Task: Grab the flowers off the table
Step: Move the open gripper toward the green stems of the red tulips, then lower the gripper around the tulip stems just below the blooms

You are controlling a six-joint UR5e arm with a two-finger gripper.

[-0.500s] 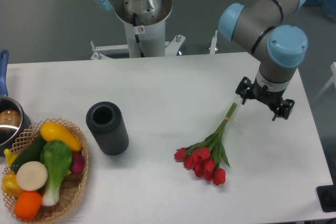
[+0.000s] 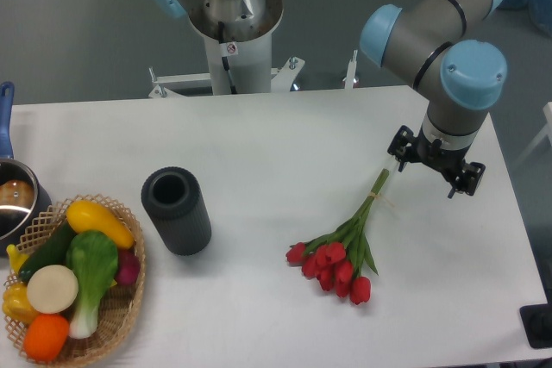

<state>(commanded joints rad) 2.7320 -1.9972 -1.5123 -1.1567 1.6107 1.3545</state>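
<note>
Currently the flowers (image 2: 341, 256) are seen lying flat on the tabletop (image 2: 276, 144), right of centre, untouched. The red heads are bunched at the lower left end and the green stems run up and to the right, with the cut ends pointing toward the pincer (image 2: 435, 171). The pincer is positioned just beyond the stem tips, slightly up and to the right of them, with no contact visible. It is hung from the grey arm (image 2: 440, 32) with blue joint caps, which is reached in from the upper right. Two dark finger parts are seen at either side under the wrist, set well apart, so the pincer is read as open with nothing held between them. Whether the fingertips are touching the tabletop or hovering above it cannot be told from this view. A dark grey cylinder (image 2: 177, 210) with an open top is found left of the flowers, well apart from them, near the middle of the tabletop. A wicker basket (image 2: 121, 316) is placed at the lower left corner, filled with toy produce, including a green-and-white leafy vegetable (image 2: 90, 273), a yellow piece, an orange one and a pale round one. A pot (image 2: 15, 200) with a blue handle is partly cut off at the left edge, just above the basket. The arm's base column (image 2: 231, 40) is mounted behind the far edge of the tabletop.
</note>
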